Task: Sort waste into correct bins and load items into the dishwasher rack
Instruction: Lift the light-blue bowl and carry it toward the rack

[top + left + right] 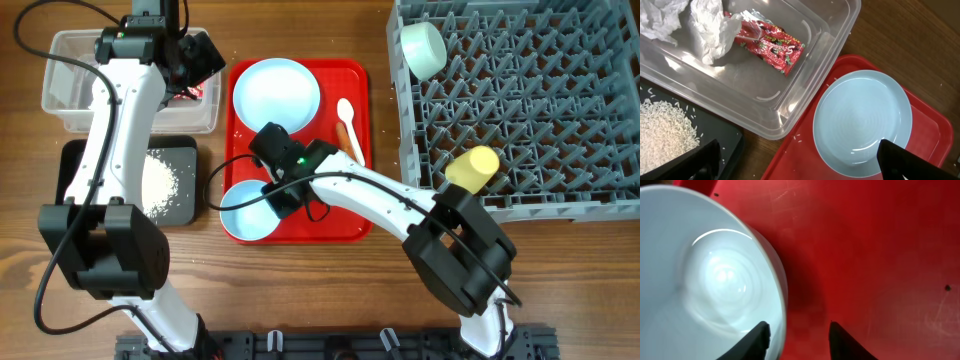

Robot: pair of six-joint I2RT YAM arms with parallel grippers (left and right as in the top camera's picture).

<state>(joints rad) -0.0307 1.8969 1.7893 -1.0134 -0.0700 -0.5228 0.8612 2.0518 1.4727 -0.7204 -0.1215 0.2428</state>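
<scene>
Wrapper (771, 44) and tissue (705, 27) lie in the tub (740, 80), rice (662, 132) on the black tray (80, 165). The green bowl (424, 48) and cup (472, 167) are in the rack (540, 100). 4 things are left on the red tray (880, 255): carrot (347, 142), plate (276, 90), spoon (345, 112), blue bowl (715, 280). The brown scrap I cannot find, perhaps it is hidden. The right gripper (798, 330), open and empty, straddles the blue bowl's rim. The left gripper (797, 155) hangs wide open and empty over the tub's edge.
</scene>
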